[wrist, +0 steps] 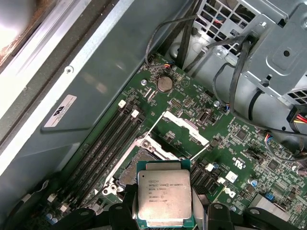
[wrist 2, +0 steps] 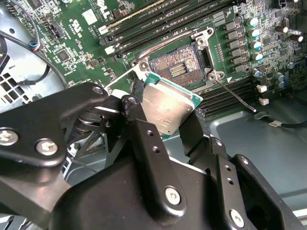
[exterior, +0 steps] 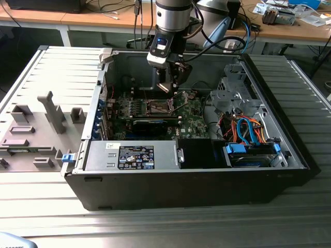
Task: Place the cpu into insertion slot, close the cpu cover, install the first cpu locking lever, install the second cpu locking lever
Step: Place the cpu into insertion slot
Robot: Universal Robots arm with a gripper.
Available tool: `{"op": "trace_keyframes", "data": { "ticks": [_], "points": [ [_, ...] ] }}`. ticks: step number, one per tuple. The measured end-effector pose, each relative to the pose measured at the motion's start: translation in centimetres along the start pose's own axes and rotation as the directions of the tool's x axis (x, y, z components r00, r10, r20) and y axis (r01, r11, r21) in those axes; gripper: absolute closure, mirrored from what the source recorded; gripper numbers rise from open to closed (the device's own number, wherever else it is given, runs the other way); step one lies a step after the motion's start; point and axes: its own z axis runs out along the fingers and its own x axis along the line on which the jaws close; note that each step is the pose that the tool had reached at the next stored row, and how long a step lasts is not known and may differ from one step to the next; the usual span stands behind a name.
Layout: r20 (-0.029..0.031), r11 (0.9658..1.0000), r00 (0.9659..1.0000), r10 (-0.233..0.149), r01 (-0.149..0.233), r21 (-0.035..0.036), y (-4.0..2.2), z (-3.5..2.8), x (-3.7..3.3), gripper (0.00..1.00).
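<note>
- Inside the open computer case (exterior: 297, 155), which lies on a ridged metal surface (exterior: 155, 227), the gripper (exterior: 173, 89) hangs over the green circuit board (exterior: 195, 118).
- The gripper is clamped on the cpu (wrist: 164, 197), with its fingers (wrist 2: 144, 139) pressing two opposite edges and the dull metal top facing both wrist views.
- The cpu is held in the air just beside the insertion slot (wrist 2: 180, 69), not touching it. In the second wrist view it looks tilted against the board.
- The slot is bare, its contact field exposed. The cpu cover (wrist: 189, 128) stands swung up to the right of it, and a thin locking lever (wrist 2: 235, 96) juts free alongside.
- By my judgement the first step, placing the cpu, is in hand. The cover and both levers are not yet dealt with.
- Seating it likely calls for the chip to be level and square within the slot's rim before the grip lets go.
</note>
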Motion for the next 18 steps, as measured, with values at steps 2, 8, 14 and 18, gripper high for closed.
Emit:
{"op": "trace_keyframes", "data": {
  "ticks": [2, 8, 14, 18],
  "points": [
    [0.0, 1.0, 1.0, 0.001, -0.001, -0.0001, 0.0, 0.01, 0.0, 0.45],
    [0.0001, 1.0, 1.0, 0.005, -0.005, 0.0, 0.0, 0.05, 0.0, 0.45],
    [0.0003, 1.0, 1.0, 0.009, -0.009, 0.0001, 0.0, 0.08, 0.0, 0.45],
    [0.0003, 0.9999, 0.9999, 0.011, -0.011, 0.0001, 0.0, 0.1, 0.0, 0.45]
  ]
}}
